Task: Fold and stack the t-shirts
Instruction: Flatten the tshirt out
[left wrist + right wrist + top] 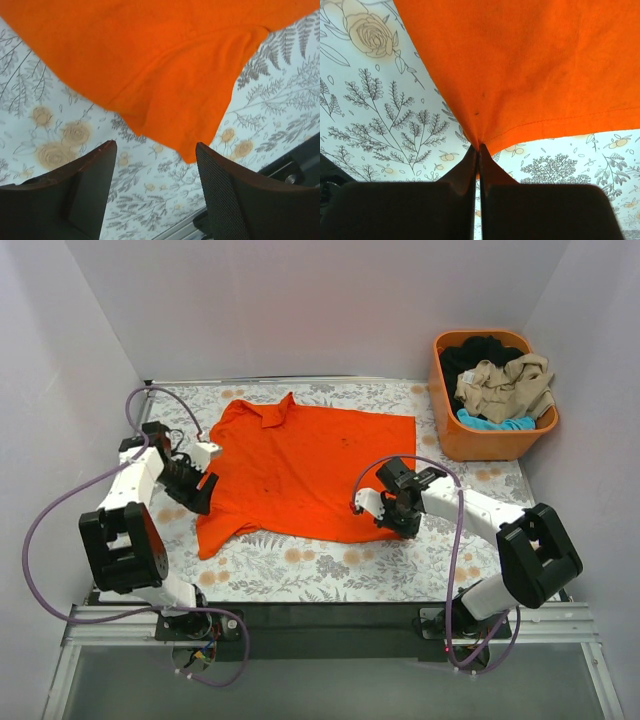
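A bright orange t-shirt (pixel 300 465) lies spread flat on the flowered table cover, collar at the far left. My right gripper (pixel 392 523) is shut on its near right hem corner (pixel 485 142); the cloth bunches into the closed jaws. My left gripper (pixel 192 490) is open at the shirt's left side, its fingers (pixel 85 185) standing apart just short of a sleeve tip (pixel 187 150), touching nothing. Beige (pixel 505 385), black (pixel 480 350) and turquoise (pixel 495 423) shirts lie heaped in the basket.
A rigid orange plastic basket (pixel 478 443) stands at the far right corner. White walls close the back and both sides. The table's near edge and a black rail (pixel 290 172) lie by the bases of my arms.
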You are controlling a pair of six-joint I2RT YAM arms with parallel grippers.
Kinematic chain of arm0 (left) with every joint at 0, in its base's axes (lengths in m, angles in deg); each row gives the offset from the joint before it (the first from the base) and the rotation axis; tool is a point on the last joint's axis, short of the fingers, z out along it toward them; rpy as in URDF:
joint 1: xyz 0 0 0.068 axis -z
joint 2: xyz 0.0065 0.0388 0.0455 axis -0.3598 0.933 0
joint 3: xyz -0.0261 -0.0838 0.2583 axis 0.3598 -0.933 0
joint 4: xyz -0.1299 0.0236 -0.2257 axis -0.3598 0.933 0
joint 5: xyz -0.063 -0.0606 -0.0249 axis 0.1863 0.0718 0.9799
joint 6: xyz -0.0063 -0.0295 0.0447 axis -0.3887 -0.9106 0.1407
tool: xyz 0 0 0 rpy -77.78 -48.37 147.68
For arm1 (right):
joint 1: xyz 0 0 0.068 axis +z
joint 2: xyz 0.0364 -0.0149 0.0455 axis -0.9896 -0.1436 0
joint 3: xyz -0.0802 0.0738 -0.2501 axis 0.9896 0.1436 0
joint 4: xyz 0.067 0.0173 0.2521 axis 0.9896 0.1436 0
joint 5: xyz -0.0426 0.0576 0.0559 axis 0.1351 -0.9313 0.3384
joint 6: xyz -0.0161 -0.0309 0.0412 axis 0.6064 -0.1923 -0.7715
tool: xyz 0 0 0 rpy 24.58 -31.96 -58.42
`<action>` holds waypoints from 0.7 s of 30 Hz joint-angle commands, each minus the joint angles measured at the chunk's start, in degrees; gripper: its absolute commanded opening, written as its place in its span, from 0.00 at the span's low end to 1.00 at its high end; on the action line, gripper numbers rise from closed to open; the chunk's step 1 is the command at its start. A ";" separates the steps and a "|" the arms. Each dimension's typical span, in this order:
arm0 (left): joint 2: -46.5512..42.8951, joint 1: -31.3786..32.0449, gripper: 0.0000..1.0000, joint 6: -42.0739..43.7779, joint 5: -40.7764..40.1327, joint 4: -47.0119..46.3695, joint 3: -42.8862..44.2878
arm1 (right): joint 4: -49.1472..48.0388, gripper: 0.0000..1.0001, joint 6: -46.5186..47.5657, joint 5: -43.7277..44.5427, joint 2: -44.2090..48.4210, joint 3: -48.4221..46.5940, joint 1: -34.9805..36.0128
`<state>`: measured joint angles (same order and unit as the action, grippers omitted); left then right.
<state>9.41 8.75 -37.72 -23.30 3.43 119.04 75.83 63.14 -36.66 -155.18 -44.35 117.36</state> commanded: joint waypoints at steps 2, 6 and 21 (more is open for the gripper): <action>3.81 5.21 0.56 -9.80 -0.28 -10.66 -2.05 | 1.72 0.01 -1.51 -2.57 -1.40 -3.88 -0.72; 8.38 7.59 0.45 -13.68 -4.77 -15.51 -3.90 | 2.07 0.01 -1.52 -3.45 -2.62 -4.15 -0.90; -5.67 6.71 0.11 -2.17 -11.46 0.21 -16.04 | 12.16 0.12 3.75 -8.80 1.39 -1.68 -0.81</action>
<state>8.85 16.03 -42.95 -35.08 -3.02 101.49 81.27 64.21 -41.45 -158.50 -45.25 116.59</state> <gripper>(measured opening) 0.078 0.065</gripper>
